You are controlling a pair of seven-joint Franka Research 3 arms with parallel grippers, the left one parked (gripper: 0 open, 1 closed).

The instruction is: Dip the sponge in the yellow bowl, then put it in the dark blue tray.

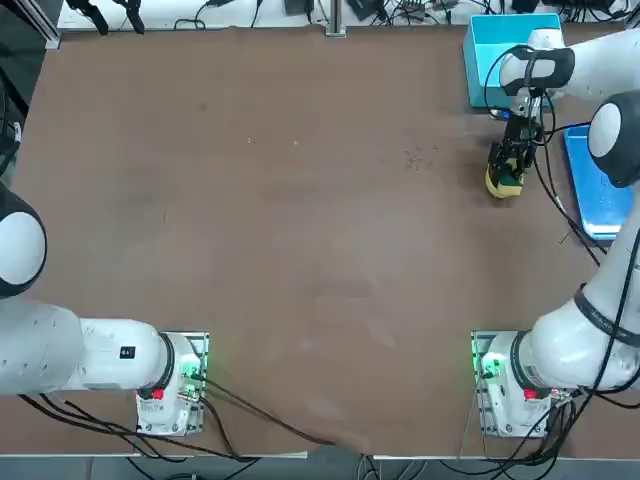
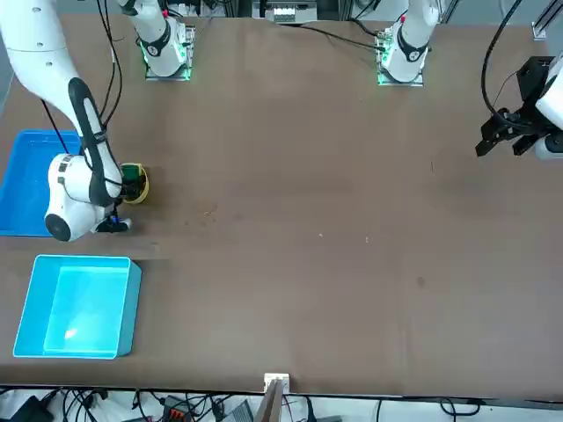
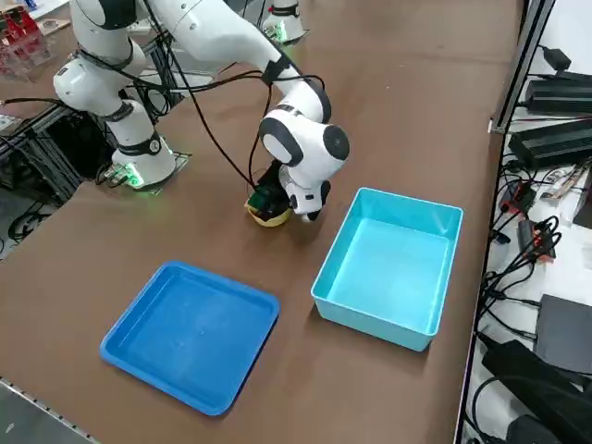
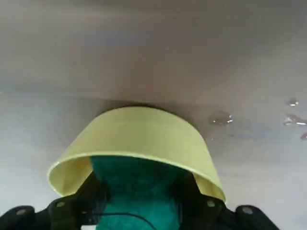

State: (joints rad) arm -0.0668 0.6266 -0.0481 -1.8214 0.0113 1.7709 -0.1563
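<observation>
The yellow bowl (image 4: 139, 139) sits on the brown table, also seen as the yellow bowl (image 1: 503, 184), (image 2: 138, 183), (image 3: 268, 217). Inside it is the green sponge (image 4: 139, 184), held between the black fingers (image 4: 91, 194) of my right gripper (image 4: 140, 203), which reaches down into the bowl. From overhead the right gripper (image 1: 508, 163) covers most of the bowl. The dark blue tray (image 3: 190, 333), (image 1: 596, 185), (image 2: 28, 180) lies just beyond the bowl at the table's right edge, with nothing in it.
A light cyan deep box (image 3: 388, 265), (image 1: 502, 50), (image 2: 77, 305) stands close to the bowl on its far side. Small water drops (image 4: 220, 118) lie on the table beside the bowl. Cables trail from the right arm over the tray.
</observation>
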